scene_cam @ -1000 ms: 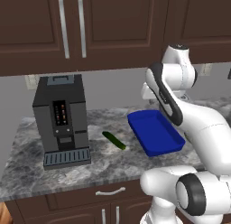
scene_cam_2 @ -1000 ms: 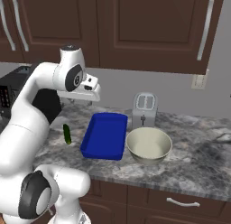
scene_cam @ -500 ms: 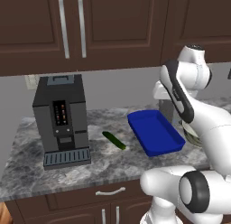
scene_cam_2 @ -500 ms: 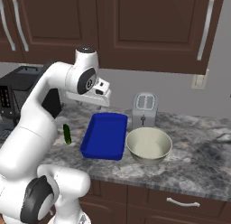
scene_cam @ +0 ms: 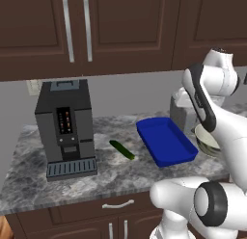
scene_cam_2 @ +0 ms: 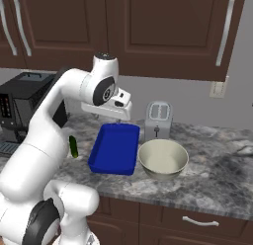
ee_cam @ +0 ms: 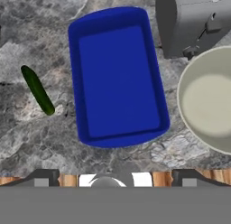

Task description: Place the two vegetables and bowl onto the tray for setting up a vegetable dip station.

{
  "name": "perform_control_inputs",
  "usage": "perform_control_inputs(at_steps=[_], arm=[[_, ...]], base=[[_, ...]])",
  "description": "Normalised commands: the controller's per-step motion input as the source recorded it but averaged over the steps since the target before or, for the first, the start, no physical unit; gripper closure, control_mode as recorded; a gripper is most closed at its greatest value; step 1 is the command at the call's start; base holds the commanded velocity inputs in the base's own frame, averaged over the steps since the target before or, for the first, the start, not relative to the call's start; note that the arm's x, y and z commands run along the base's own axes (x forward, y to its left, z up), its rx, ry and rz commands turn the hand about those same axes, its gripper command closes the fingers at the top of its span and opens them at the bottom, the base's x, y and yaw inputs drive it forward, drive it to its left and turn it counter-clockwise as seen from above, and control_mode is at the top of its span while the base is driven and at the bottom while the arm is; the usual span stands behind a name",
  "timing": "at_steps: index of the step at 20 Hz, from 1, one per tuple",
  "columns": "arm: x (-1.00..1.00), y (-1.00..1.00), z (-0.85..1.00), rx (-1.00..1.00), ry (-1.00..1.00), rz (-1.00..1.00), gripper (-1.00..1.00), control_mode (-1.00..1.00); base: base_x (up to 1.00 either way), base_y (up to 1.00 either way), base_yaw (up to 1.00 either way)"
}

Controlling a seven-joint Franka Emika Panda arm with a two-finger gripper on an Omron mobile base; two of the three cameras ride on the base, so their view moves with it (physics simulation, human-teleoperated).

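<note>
The gripper [scene_cam_2: 116,121] is held above the blue tray [ee_cam: 118,74]; it is spread open. The tray is seen lying bare on the tabletop [scene_cam: 29,185]. The cucumber [ee_cam: 37,90] is found near the tray's one long side, the bowl [ee_cam: 210,101] just beside the other, with a toaster [scene_cam_2: 158,121] behind the bowl.

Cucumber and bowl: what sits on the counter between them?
The blue tray lies between the cucumber and the bowl, with nothing in it; the hand view shows this plainly.
</note>
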Motion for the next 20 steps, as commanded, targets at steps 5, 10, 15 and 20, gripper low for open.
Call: perform_control_inputs(at_steps=[5, 10, 15, 20], arm=[[-0.13, -0.38, -0.08, 0.00, 0.05, 0.00, -1.00, -1.00], [-0.16, -0.34, -0.13, -0.06, 0.00, 0.00, -1.00, -1.00], [-0.13, -0.34, -0.19, -0.10, 0.03, 0.10, -1.00, -1.00], [-0.18, -0.32, -0.18, -0.06, 0.00, 0.22, -1.00, -1.00]], base=[[0.00, 0.00, 0.00], [0.00, 0.00, 0.00], [0.00, 0.00, 0.00], [0.00, 0.00, 0.00]])
